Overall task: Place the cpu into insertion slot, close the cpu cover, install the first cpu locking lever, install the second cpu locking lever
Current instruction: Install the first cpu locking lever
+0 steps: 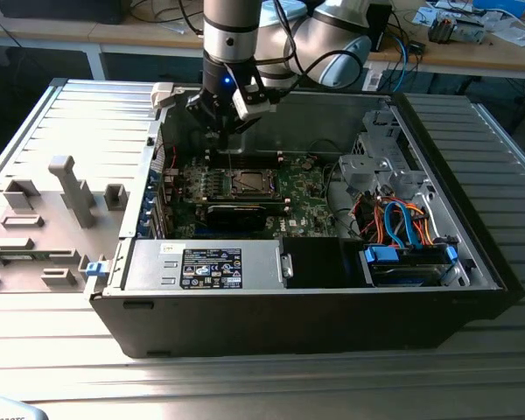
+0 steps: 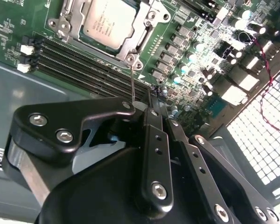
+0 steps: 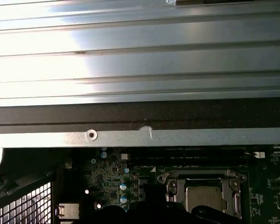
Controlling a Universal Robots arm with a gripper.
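bench: ribbed grey metal tabletop (image 1: 472, 367) lying under the work area, catching light | behind: wooden desk (image 1: 472, 54) carrying cables and clutter | exterior view's left: grey fixture blocks (image 1: 70, 188) standing on the tabletop

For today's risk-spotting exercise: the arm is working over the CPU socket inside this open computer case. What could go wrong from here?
1. The gripper seems to be at a thin lever wire beside the cpu cover; so thin a wire could slip free or bend.
2. The memory slots and capacitors lie close by, so a sideways drift could knock them.
3. The cpu sits under the cover; uneven pressing might strain it.
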